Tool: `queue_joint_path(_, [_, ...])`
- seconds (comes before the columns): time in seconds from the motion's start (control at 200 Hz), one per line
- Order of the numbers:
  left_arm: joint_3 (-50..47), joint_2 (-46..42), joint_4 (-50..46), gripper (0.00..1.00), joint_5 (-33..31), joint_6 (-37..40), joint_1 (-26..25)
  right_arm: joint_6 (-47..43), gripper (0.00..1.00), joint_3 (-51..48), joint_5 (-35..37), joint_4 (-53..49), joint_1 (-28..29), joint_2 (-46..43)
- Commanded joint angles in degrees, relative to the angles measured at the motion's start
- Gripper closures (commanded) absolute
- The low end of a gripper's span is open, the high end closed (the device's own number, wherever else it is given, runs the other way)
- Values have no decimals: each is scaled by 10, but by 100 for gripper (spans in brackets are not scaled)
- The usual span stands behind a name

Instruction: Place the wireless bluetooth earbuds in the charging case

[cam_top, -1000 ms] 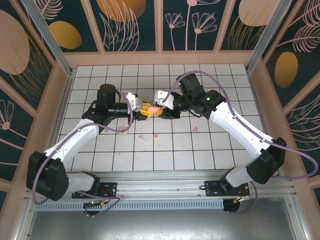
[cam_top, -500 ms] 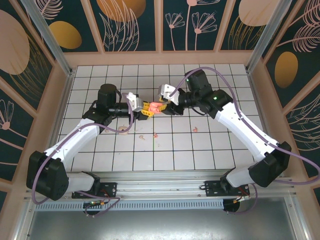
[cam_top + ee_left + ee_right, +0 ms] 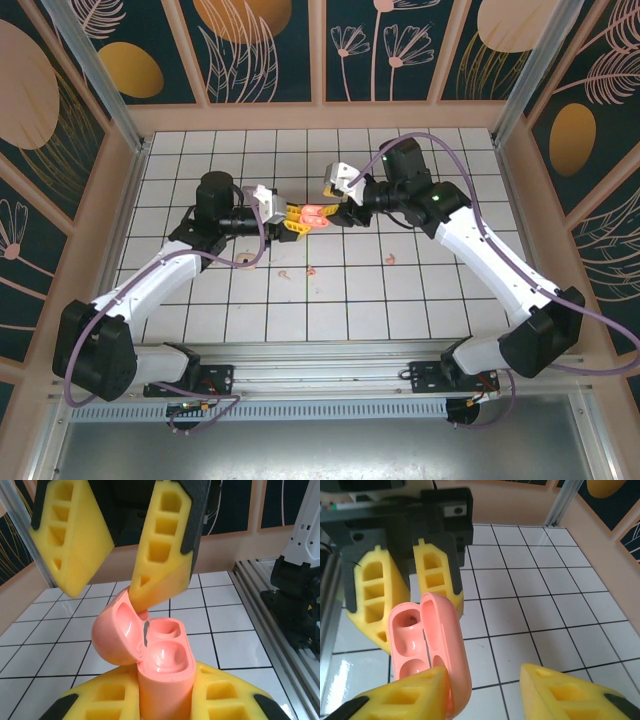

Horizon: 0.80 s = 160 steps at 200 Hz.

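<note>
The salmon-pink charging case (image 3: pixel 165 672) stands upright in my left gripper (image 3: pixel 162 700), which is shut on its body. Its lid (image 3: pixel 112 640) is swung open and both wells look bare. My right gripper (image 3: pixel 485 690) is open; one yellow finger (image 3: pixel 402 695) touches the open lid (image 3: pixel 447 645), the other stands well apart. From above, the two grippers meet at the case (image 3: pixel 312 212) over mid-table. The earbuds, tiny pale-pink bits (image 3: pixel 312 269) (image 3: pixel 391 259) (image 3: pixel 285 272), lie on the white tiles nearer the arms' bases.
A small pale ring-like bit (image 3: pixel 246 262) lies under the left forearm. Wooden walls and metal posts (image 3: pixel 95 75) close in the tiled floor (image 3: pixel 440 300). The rail with both bases (image 3: pixel 320 380) runs along the near edge.
The right wrist has swung toward the back and right, its fingers staying at the case. The left arm has barely shifted.
</note>
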Motion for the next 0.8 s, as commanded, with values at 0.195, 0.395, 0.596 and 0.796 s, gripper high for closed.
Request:
queue_joint_path(0.195, [-89,15,306,91,6,-209,-3,60,51,-35,-108,69,-44,-58])
queue_joint_path(0.395, [-156,39,482,94,-47,-315,0,120,50,-49,-122,81,-67,-67])
queue_joint_path(0.596, [-227,67,638,95,-73,-420,41,244,53,-50,-17,64,-59,-59])
queue_joint_path(0.796, [-307,86,778,96,-131,-498,93,418,53,-54,98,16,-18,-32])
